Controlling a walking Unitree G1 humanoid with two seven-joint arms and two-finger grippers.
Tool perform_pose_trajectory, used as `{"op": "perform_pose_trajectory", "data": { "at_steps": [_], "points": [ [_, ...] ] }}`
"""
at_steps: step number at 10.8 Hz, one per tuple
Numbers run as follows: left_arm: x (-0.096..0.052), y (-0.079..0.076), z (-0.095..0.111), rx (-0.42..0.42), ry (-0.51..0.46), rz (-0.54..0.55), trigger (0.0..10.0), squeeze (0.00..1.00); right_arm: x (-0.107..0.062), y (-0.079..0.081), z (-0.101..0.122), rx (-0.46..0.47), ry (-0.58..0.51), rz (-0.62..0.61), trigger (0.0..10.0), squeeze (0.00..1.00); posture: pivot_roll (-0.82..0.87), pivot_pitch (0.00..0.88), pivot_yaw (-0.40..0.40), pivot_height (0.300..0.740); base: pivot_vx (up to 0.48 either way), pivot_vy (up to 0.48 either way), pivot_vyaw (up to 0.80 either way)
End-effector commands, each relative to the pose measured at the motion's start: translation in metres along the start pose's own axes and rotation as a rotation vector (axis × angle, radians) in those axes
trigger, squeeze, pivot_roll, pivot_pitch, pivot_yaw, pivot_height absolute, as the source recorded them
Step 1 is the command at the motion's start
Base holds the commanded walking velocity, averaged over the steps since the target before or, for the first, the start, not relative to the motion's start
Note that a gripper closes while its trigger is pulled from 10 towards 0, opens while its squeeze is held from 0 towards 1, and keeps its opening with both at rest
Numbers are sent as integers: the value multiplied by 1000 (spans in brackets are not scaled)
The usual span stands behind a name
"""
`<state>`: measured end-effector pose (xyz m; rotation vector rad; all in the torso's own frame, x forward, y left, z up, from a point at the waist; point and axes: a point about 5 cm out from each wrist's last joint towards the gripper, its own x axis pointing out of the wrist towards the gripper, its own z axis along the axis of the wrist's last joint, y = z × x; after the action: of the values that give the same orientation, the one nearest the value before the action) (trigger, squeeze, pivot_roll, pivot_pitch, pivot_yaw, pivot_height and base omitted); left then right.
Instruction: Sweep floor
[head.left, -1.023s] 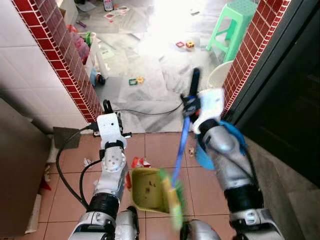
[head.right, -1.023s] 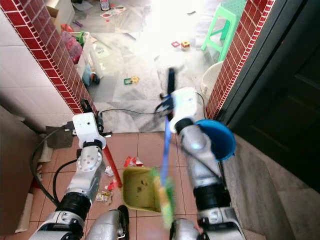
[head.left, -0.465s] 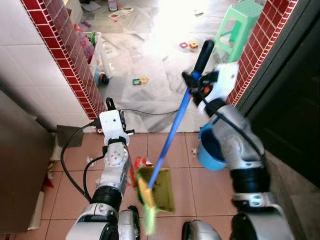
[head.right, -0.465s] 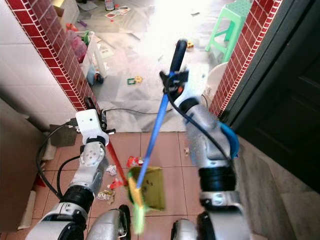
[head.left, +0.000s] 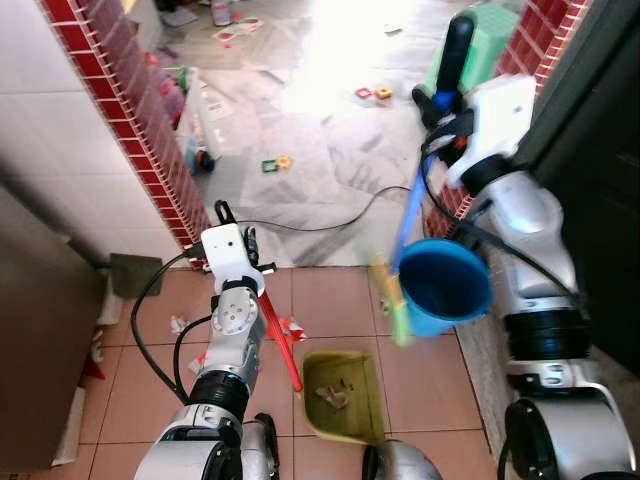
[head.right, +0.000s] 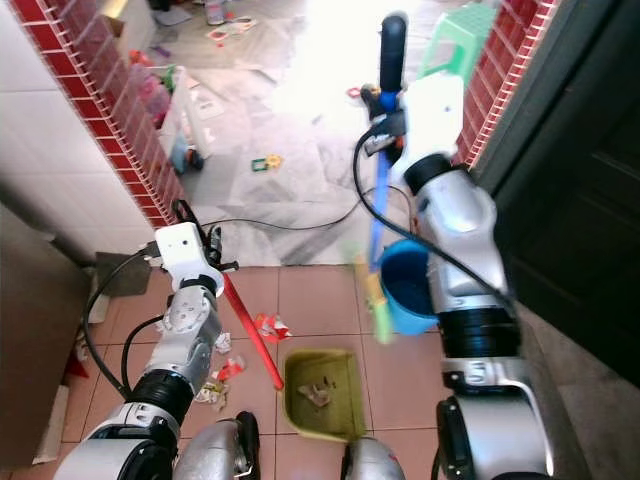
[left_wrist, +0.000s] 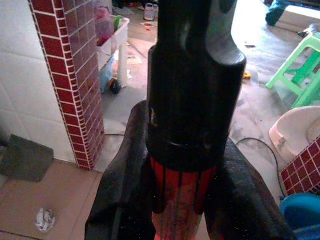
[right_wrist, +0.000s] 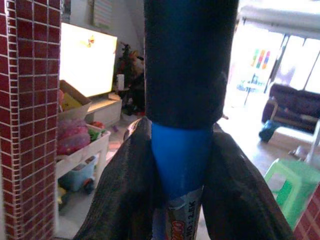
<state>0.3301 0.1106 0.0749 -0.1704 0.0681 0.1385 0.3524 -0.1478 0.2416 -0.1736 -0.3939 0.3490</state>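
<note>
My left gripper (head.left: 229, 222) is shut on the black-capped red handle (left_wrist: 181, 200) of an olive dustpan (head.left: 341, 396). The pan rests on the terracotta tiles between my feet with scraps inside. High on the right, my right gripper (head.left: 446, 102) is shut on the blue broom handle (right_wrist: 179, 160) just below its black grip. The broom's green head (head.left: 393, 298) hangs blurred above the floor, beside a blue bucket (head.left: 444, 286). Paper scraps (head.right: 222, 372) lie on the tiles left of the dustpan.
Red brick pillars (head.left: 150, 160) frame a doorway to a bright room with toys and a green stool (head.left: 482, 28). A black cable (head.left: 320, 226) crosses the threshold. A grey mat (head.left: 132, 274) lies at the left wall. A dark door stands on the right.
My right arm has lifted the broom out of the dustpan and swung it up and to the right, so its head now hangs by the bucket. The dustpan holds scraps.
</note>
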Motion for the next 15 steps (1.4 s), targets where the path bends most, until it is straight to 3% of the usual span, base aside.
{"op": "perform_pose_trajectory", "data": {
  "at_steps": [1, 5, 6, 8, 11, 15],
  "points": [
    [6, 2, 17, 43, -82, -23, 10000, 0, -10, 1, -8, -46, 21, -9, 10000, 0, -127, 65, 50, 740, 0, 0, 0],
    [-4, 13, 31, 87, -170, -51, 10000, 0, -46, 20, -49, -44, 144, -60, 10000, 0, -98, 48, 58, 740, 0, 0, 0],
    [-15, 17, 42, 65, -201, -45, 10000, 0, -66, 35, -67, 19, 200, -91, 10000, 0, -84, 28, 49, 740, 0, 0, 0],
    [-20, 20, 44, 63, -213, -47, 10000, 0, -64, 40, -72, 44, 222, -125, 10000, 0, -81, 24, 62, 740, 0, 0, 0],
    [-19, 16, 48, 40, -191, -61, 10000, 0, -58, 39, -71, 44, 214, -138, 10000, 0, -85, 24, 66, 740, 0, 0, -800],
    [-20, -12, 54, -85, -137, -186, 10000, 0, -54, 43, -77, 72, 253, -184, 10000, 0, -107, 36, 77, 740, 0, 0, -800]
  ]
}}
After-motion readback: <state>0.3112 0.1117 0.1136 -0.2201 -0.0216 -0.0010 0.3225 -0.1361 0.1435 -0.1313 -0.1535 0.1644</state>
